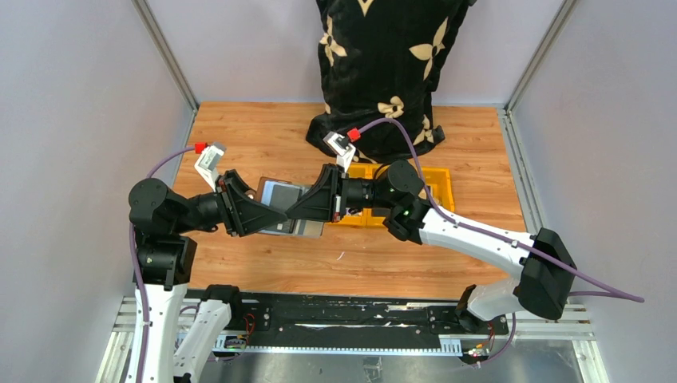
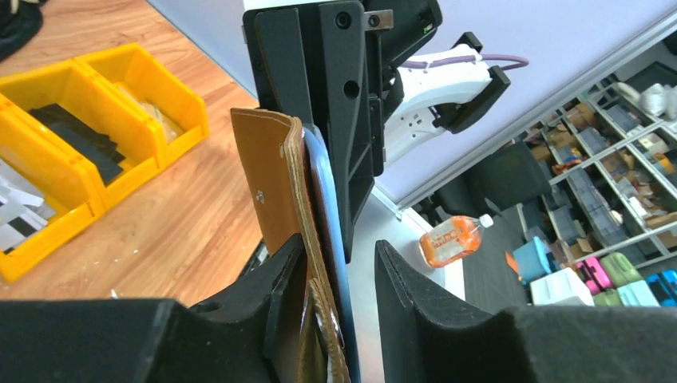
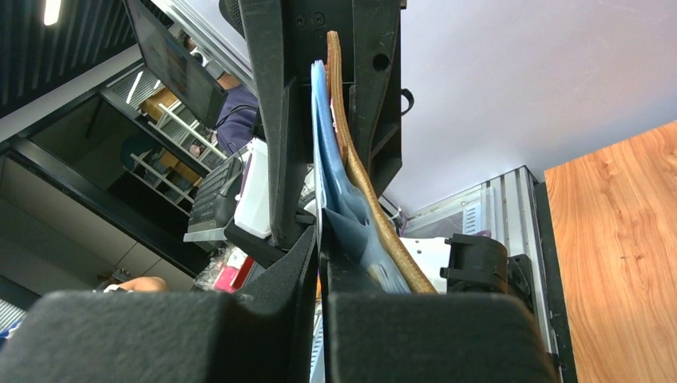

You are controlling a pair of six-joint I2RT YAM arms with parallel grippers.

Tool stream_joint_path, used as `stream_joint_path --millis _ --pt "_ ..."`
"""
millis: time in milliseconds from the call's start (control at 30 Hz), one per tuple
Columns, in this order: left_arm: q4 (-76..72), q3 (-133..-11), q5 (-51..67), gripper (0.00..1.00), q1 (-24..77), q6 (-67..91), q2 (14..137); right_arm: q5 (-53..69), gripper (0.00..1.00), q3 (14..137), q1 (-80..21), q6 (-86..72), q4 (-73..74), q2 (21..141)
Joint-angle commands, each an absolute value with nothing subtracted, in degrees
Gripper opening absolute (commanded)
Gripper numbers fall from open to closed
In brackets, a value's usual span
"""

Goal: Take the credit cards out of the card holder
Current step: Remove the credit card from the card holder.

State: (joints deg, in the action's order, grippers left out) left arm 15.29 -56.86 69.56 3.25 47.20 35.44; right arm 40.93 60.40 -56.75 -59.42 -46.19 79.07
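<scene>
The brown card holder (image 1: pixel 281 194) is held flat above the wooden table between both grippers, its grey-blue inner side up. In the left wrist view it shows edge-on (image 2: pixel 267 183). My left gripper (image 2: pixel 341 243) straddles it: one finger (image 2: pixel 275 295) touches the brown side, and the other finger (image 2: pixel 415 311) stands apart from the blue edge with a visible gap. My right gripper (image 3: pixel 320 243) is shut on the thin light edge of a credit card (image 3: pixel 317 120) at the holder's opposite end, beside the holder's brown cover (image 3: pixel 351 159). In the top view the left gripper (image 1: pixel 267 214) and right gripper (image 1: pixel 303 209) nearly touch.
Yellow plastic bins (image 1: pixel 435 187) sit right of the grippers, also shown in the left wrist view (image 2: pixel 48 159) with dark and white items inside. A black bag with cream shapes (image 1: pixel 383 64) stands at the back. Grey walls enclose the table on both sides.
</scene>
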Motion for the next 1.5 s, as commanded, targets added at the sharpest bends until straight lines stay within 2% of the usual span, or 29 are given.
stream_joint_path --millis 0,333,533,600,767,900,1133,1300,1333,1433,1467 --pt "10.4 -55.8 73.9 0.36 3.6 52.8 35.0 41.3 0.05 58.8 -57.2 -60.3 -51.5 77.7" --pt "1.4 -56.5 72.0 0.06 3.6 60.4 35.4 45.3 0.08 55.6 -57.5 -60.4 -51.8 76.3" --pt "-1.5 -56.5 70.9 0.03 3.6 62.8 35.3 45.9 0.13 53.6 -57.7 -58.8 -51.1 73.7" --pt "-1.8 -56.4 70.5 0.02 3.6 63.1 35.2 45.4 0.20 53.6 -57.7 -58.5 -51.1 73.2" --pt "-1.9 -55.7 70.1 0.02 3.6 63.3 34.7 43.9 0.47 55.8 -57.7 -58.6 -51.9 73.2" --pt "-1.9 -56.0 70.1 0.01 3.6 63.5 34.7 42.8 0.50 58.4 -57.6 -57.5 -49.8 73.7" --pt "-1.6 -55.8 70.6 0.01 3.6 63.3 33.8 41.7 0.40 59.9 -57.5 -58.6 -50.0 76.0" --pt "-1.3 -55.8 70.8 0.02 3.6 63.2 33.7 42.2 0.19 60.2 -57.3 -59.6 -51.0 76.3" --pt "-1.1 -55.8 70.9 0.02 3.6 63.2 33.7 42.2 0.11 59.9 -57.2 -59.6 -51.2 76.2" --pt "-1.1 -56.0 70.7 0.04 3.6 63.2 33.7 41.9 0.00 58.6 -57.1 -59.8 -52.2 75.4" --pt "-1.1 -56.1 70.6 0.06 3.6 63.1 33.7 41.9 0.00 58.1 -56.9 -59.8 -52.2 75.1"
